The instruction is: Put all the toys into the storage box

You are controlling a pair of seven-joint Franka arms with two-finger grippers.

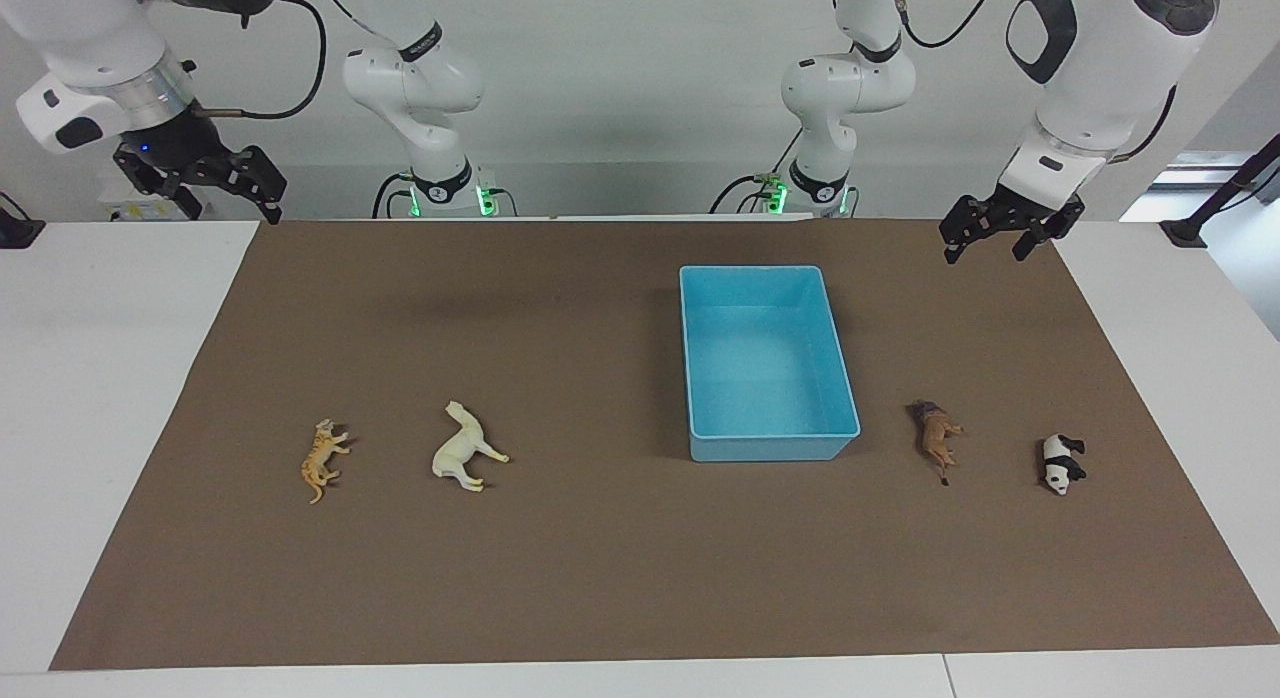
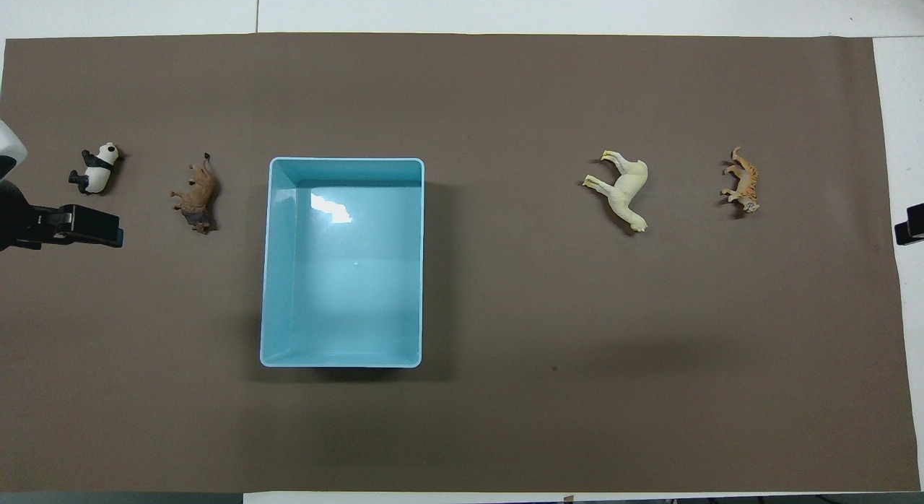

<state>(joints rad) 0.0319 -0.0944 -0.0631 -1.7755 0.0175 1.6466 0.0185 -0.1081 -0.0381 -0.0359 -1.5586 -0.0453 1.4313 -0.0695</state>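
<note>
The light blue storage box (image 1: 770, 448) stands empty on the brown mat, also in the overhead view (image 2: 268, 273). All the toys lie on their sides on the mat. The lion (image 1: 935, 438) (image 2: 196, 197) and the panda (image 1: 1062, 463) (image 2: 96, 168) lie beside the box toward the left arm's end. The cream horse (image 1: 465, 460) (image 2: 624, 193) and the tiger (image 1: 322, 461) (image 2: 743, 183) lie toward the right arm's end. My left gripper (image 1: 985, 250) (image 2: 79, 229) hangs open and empty, raised over the mat's end. My right gripper (image 1: 232, 210) (image 2: 911, 233) hangs open and empty, raised by the mat's other end.
The brown mat (image 1: 600, 558) covers most of the white table (image 1: 100, 378). Two more robot bases stand at the table's edge near the robots. A black clamp (image 1: 1185, 233) sits on the table at the left arm's end.
</note>
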